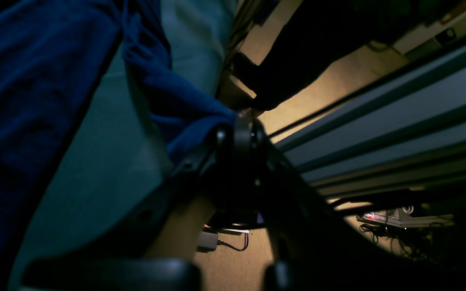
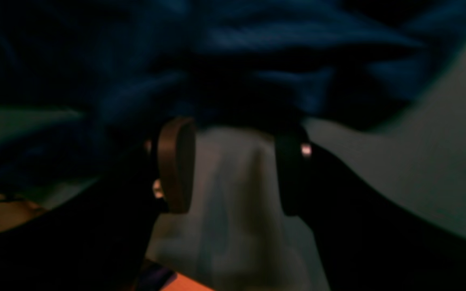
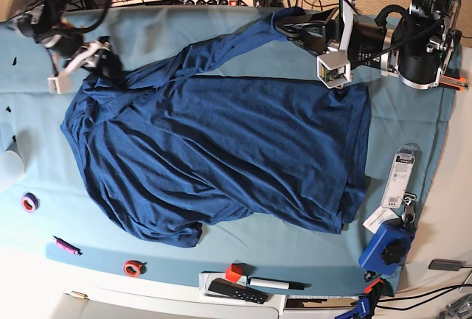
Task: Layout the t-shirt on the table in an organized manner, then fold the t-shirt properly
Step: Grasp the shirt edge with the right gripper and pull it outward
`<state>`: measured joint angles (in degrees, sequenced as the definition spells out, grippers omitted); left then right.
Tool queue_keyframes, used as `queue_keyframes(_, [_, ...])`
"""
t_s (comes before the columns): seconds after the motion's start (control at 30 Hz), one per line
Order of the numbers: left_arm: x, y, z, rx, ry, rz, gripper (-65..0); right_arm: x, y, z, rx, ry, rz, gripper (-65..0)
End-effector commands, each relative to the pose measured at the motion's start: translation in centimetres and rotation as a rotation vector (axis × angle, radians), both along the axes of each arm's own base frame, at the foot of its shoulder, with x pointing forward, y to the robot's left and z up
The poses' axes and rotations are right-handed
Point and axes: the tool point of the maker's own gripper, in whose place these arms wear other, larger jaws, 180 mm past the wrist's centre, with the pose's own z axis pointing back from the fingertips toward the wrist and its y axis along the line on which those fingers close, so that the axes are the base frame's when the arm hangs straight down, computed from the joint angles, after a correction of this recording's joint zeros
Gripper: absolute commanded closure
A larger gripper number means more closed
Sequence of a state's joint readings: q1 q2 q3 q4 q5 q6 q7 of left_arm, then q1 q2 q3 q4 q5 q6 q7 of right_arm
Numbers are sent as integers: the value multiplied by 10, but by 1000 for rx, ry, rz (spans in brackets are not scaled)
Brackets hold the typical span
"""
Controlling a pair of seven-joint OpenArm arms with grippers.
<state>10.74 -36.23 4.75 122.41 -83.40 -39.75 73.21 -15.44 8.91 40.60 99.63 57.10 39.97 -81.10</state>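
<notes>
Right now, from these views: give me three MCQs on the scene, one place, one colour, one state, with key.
1. Where is the left tool in the base view?
A. at the shirt's top edge, far side of the table
B. by the near edge
C. off the table

2. What colour is the t-shirt?
A. red
B. navy blue
C. white

3. How is the right tool?
A. shut on the shirt
B. open, holding nothing
C. shut on the marker

Key: 1 A, it sits at the raised fabric corner near the far edge of the table. 2 B, dark blue against the teal cloth. 3 B, the right wrist view shows bare cloth between its fingers.
</notes>
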Motion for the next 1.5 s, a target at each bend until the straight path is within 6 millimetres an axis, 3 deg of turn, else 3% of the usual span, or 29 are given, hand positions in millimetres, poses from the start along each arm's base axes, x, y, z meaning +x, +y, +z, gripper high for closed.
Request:
queue_keyframes(0.0, [2,-1,12,-38,-20,-3,0,6,5,8,4,-36,19,-313])
queue_keyframes(0.1, [2,-1,12,-39,-20,-2,0,3,21,-11,-40,30,79,-313])
queue_keyframes(0.17, [2,-1,12,-39,-20,-2,0,12,27,-18,-97,12,90,-313])
queue_keyframes(0.37, [2,-1,11,-36,-21,-2,0,26,29,-38,-209,78,0,-309])
queue_keyframes(0.4, [2,-1,11,-33,-22,-1,0,26,29,-40,-225,87,0,-280])
queue_keyframes(0.43, [2,-1,10,-29,-25,0,0,26,31,-42,-239,98,10,-208])
queue_keyframes(0.5, [3,-1,9,-25,-26,1,0,24,34,-44,-243,124,31,-22])
queue_keyframes(0.53, [3,-1,9,-26,-26,1,0,22,35,-45,-245,138,37,0])
queue_keyframes(0.7, [4,0,7,-12,-32,3,0,3,21,-47,-303,247,52,0])
queue_keyframes(1.07, [16,1,14,-8,-84,4,0,-25,-7,1,-455,202,4,0])
queue_keyframes(1.47, [24,4,8,41,-122,16,0,-72,-6,-7,-481,300,41,0])
